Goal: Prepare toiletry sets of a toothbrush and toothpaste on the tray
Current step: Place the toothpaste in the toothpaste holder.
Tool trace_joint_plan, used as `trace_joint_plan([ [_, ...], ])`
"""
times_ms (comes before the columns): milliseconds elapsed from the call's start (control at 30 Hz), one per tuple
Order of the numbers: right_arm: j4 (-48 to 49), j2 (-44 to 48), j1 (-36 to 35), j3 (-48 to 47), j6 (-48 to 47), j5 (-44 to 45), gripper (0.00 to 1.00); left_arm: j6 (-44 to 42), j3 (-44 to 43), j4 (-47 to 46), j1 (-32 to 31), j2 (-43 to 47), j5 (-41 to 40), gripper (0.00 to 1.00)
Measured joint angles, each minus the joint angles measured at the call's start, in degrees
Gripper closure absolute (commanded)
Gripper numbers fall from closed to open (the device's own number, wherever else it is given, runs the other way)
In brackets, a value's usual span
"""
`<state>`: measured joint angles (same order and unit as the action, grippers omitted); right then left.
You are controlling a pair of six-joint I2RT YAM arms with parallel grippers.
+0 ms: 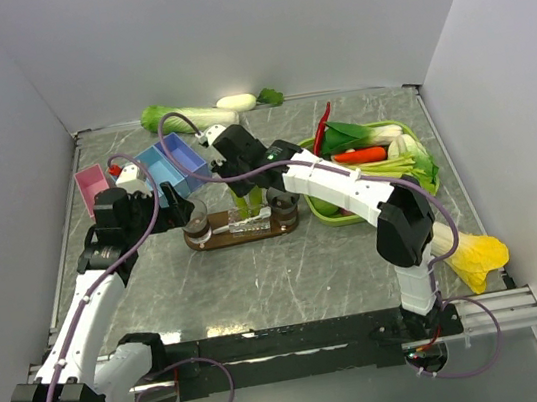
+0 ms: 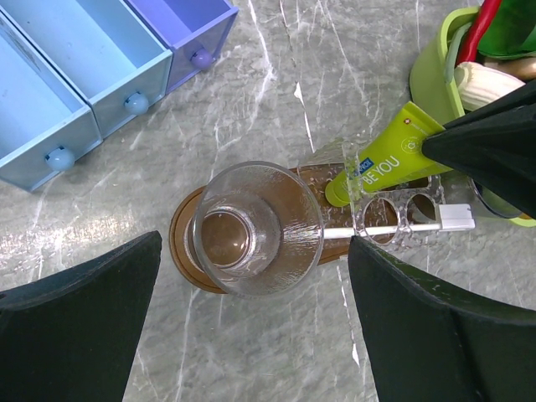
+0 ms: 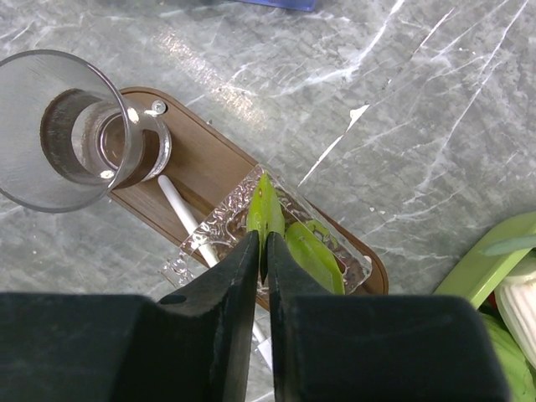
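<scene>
**A:** Starting at the far left, what's there?

**B:** A row of little drawers, pale blue with one pink at the left end and one purple at the right. They stand pulled open on the marble table, near the tray but not touching it.

**A:** And the left gripper?

**B:** The left gripper is spread wide and has hold of nothing. Its fingers stand on either side of a clear glass, with a gap showing on both sides.

**A:** Where's the glass?

**B:** It is upright on the left end of the tray, the dark wooden oval lying crosswise in the middle of the table.

**A:** The toothbrush?

**B:** The toothbrush is a thin white stick lying flat along the tray. It runs rightward from beside the foot of the glass and across a clear plastic holder with round holes. The holder sits on the tray's right half.

**A:** And the toothpaste?

**B:** The toothpaste is a light-green tube just behind the toothbrush. Its cap end is down at the holder and its flat end is tilted up to the right.

**A:** Held?

**B:** Yes. The right gripper has its fingers almost together, pinching that flat end.

**A:** Further right?

**B:** A lime-green basket stands just beside the tray's right end, heaped with vegetables. A yellowish cabbage lies on the table at the far right.
</scene>
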<state>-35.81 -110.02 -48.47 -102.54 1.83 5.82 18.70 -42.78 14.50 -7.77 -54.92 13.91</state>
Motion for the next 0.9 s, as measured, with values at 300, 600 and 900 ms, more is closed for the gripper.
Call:
trace_joint_plan([
  [300, 1.7, 0.0, 0.0, 0.9, 0.0, -0.1, 1.00, 0.0, 0.0, 0.0, 0.0, 0.0, 0.3, 0.03],
  [600, 6.3, 2.7, 0.0, 6.0, 0.5, 0.2, 1.00, 0.0, 0.0, 0.0, 0.0, 0.0, 0.4, 0.03],
  [900, 13.8, 6.9, 0.0, 13.9, 1.5, 1.6, 1.00, 0.0, 0.0, 0.0, 0.0, -0.1, 0.8, 0.03],
])
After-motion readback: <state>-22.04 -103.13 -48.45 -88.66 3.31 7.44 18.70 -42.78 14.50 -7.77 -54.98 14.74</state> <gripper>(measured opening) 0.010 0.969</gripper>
